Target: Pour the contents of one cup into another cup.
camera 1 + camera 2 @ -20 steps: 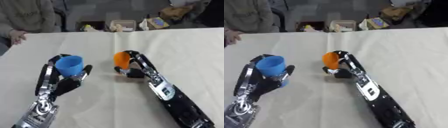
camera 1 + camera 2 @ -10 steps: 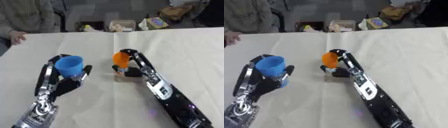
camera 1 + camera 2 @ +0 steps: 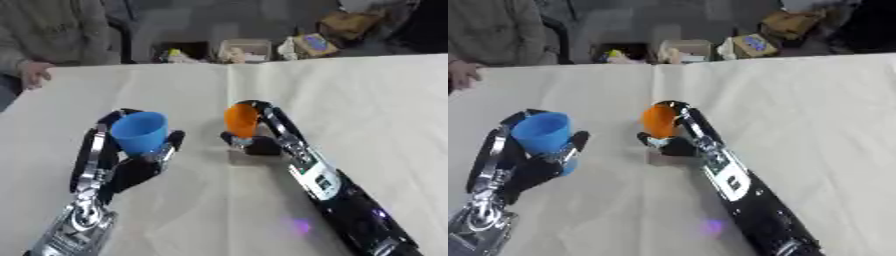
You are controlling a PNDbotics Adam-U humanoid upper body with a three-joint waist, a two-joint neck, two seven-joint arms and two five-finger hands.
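Both cups in hand, pour not begun as far as I can judge.

My left hand [image 3: 131, 167] is curled round the blue cup [image 3: 140, 131]; the cup stands upright, mouth up, raised off the table [image 3: 376, 95] on my left side. Nothing visible inside it from this angle.

My right hand [image 3: 262, 142] is wrapped round the orange cup [image 3: 240, 120], fingers over the top and thumb below. The orange cup sits near the table's middle, low, close to the cloth; I cannot tell whether it touches. It looks roughly upright, perhaps a slight lean. Contents not visible.

The cups are apart, a gap between them.

Left to do: bring one cup over the other, tip, empty it. Which is the source I cannot tell.
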